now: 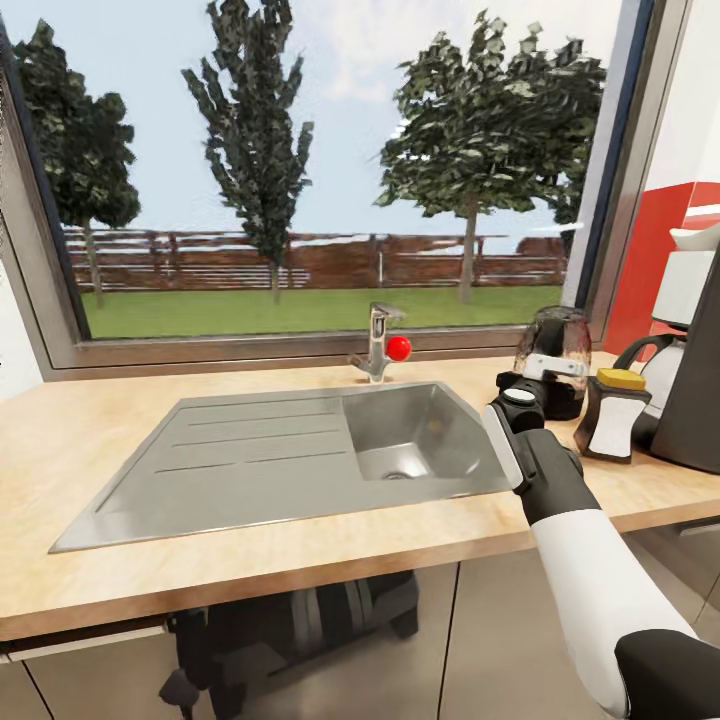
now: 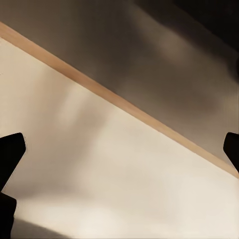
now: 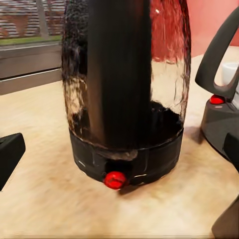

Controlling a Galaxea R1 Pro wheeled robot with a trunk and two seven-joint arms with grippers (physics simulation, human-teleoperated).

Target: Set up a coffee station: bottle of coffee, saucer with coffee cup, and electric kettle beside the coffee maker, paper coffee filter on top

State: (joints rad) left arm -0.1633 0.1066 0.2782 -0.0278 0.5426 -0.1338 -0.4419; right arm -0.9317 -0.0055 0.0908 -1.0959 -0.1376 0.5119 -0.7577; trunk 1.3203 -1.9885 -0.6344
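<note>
The light wood kitchen countertop [image 1: 90,440] runs under a wide window. Near its right end stands the clear electric kettle [image 1: 553,352] with a black base, upright. The bottle of coffee [image 1: 613,415], yellow-capped with a white label, stands just right of it. The dark grey coffee maker [image 1: 703,400] is cut off by the right edge of the head view. My right gripper [image 1: 520,392] hovers right in front of the kettle [image 3: 124,84], open, its fingertips [image 3: 10,155] wide apart and short of the kettle's base. My left gripper [image 2: 119,149] is open on nothing, facing a pale surface.
A steel sink [image 1: 415,440] with a drainboard fills the counter's middle, and a faucet [image 1: 378,345] with a red knob stands behind it. The coffee maker has a black-handled jug and a red button [image 3: 216,99]. A red wall panel [image 1: 650,260] rises behind.
</note>
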